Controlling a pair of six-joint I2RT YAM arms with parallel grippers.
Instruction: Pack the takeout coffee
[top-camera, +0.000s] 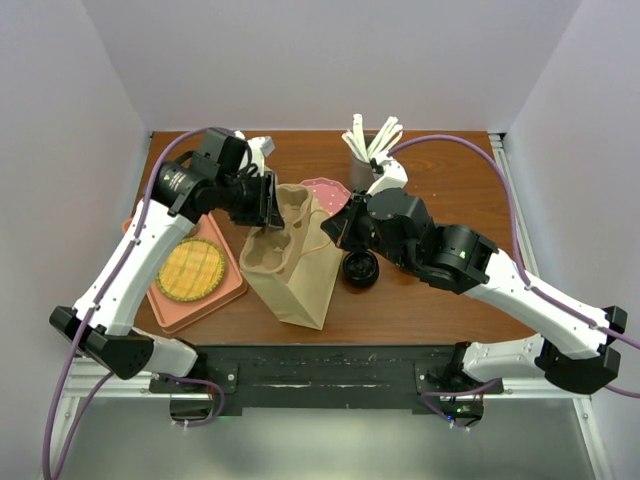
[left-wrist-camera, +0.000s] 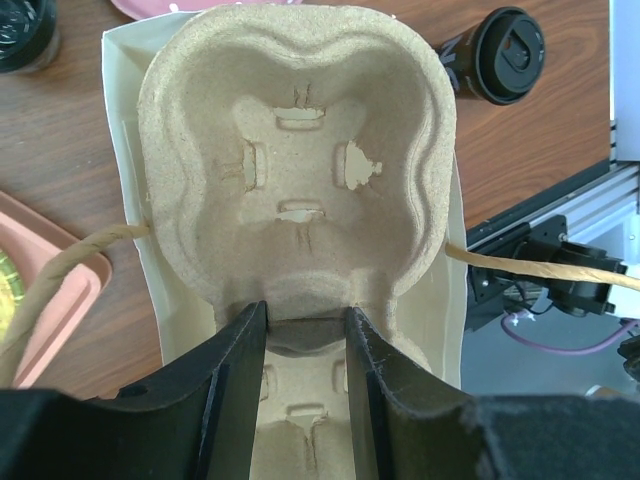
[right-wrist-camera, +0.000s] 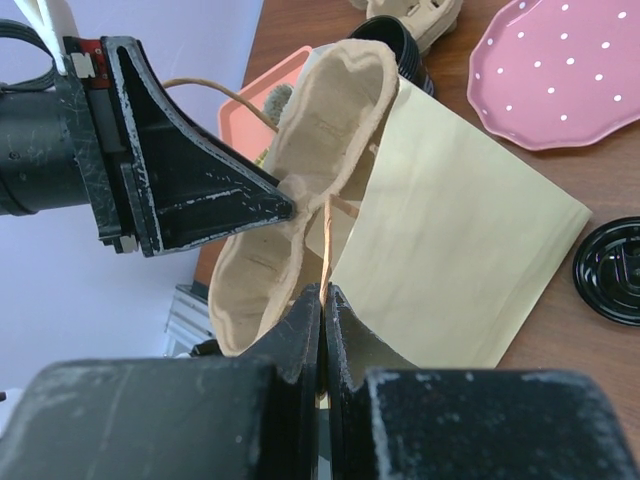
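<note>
A tan paper bag (top-camera: 300, 285) stands in the middle of the table with its mouth facing up. A moulded pulp cup carrier (top-camera: 280, 232) sits tilted in that mouth, partly inside. My left gripper (left-wrist-camera: 305, 325) is shut on the carrier's (left-wrist-camera: 300, 150) central ridge, one finger on each side. My right gripper (right-wrist-camera: 324, 295) is shut on the bag's twine handle (right-wrist-camera: 327, 240), right beside the carrier (right-wrist-camera: 320, 150). A black-lidded takeout coffee cup (top-camera: 360, 270) rests on the table just right of the bag; the left wrist view shows this cup (left-wrist-camera: 505, 55) too.
A pink tray (top-camera: 180, 300) holding a yellow waffle-like disc (top-camera: 192, 270) lies left of the bag. Behind the bag are a pink dotted plate (top-camera: 325, 188) and a holder of white utensils (top-camera: 365, 150). A second black object (left-wrist-camera: 20, 30) sits beyond the bag.
</note>
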